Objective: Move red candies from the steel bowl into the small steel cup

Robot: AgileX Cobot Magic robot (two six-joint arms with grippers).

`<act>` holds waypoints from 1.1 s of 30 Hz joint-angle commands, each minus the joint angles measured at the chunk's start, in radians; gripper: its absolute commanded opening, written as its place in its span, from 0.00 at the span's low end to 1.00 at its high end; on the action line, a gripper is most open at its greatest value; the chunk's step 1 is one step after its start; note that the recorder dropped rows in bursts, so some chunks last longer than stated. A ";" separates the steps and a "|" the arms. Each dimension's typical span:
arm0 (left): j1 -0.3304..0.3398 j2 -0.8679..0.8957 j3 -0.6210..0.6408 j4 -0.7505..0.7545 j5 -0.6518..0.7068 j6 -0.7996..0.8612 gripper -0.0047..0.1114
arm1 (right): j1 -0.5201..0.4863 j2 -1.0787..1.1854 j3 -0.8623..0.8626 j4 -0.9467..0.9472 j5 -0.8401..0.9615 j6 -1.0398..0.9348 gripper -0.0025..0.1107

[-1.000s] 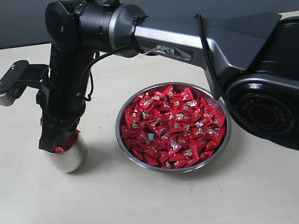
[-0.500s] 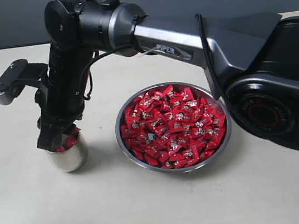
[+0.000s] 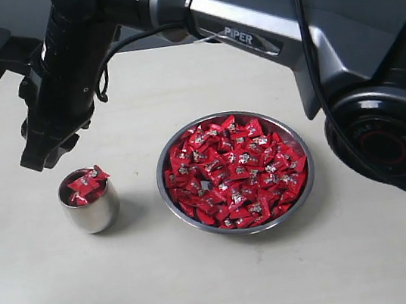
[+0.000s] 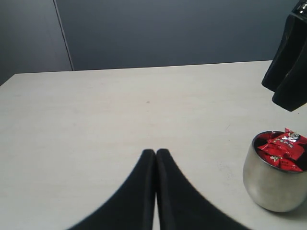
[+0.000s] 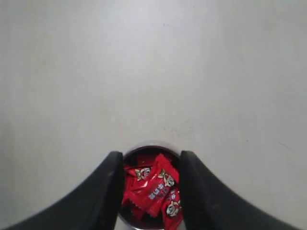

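The wide steel bowl (image 3: 161, 189) sits mid-table, heaped with red candies (image 3: 232, 170). To its left stands the small steel cup (image 3: 91, 213), holding several red candies (image 3: 86, 186), one poking over the rim. My right gripper (image 3: 38, 160) reaches across and hangs open above the cup, up and to the left of it, nothing between its fingers. Its own view looks straight down between the open fingers (image 5: 151, 154) at the cup (image 5: 151, 145) and candies (image 5: 153, 187). My left gripper (image 4: 156, 152) is shut and empty over bare table, with the cup (image 4: 271, 189) off to one side.
The right arm's dark body (image 3: 378, 95) fills the right side of the exterior view, close behind the bowl. Its black fingers (image 4: 288, 72) hang above the cup in the left wrist view. A grey wall (image 4: 168, 33) rises past the table's far edge.
My right gripper has risen from the cup's mouth and shifted up and left. The candies it covered now lie uncovered in the cup.
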 commanded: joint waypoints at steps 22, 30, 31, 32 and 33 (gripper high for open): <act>0.001 -0.004 0.004 -0.003 -0.002 -0.002 0.04 | -0.002 -0.038 -0.008 -0.065 -0.183 0.196 0.01; 0.001 -0.004 0.004 -0.003 -0.002 -0.002 0.04 | -0.039 -0.082 0.006 -0.048 -0.298 0.303 0.01; 0.001 -0.004 0.004 -0.003 -0.002 -0.002 0.04 | -0.044 -0.098 0.030 -0.051 -0.330 0.319 0.01; 0.001 -0.004 0.004 -0.003 -0.002 -0.002 0.04 | -0.044 -0.106 0.052 -0.051 -0.347 0.319 0.01; 0.001 -0.004 0.004 -0.003 -0.002 -0.002 0.04 | -0.050 -0.119 0.078 -0.051 -0.368 0.319 0.01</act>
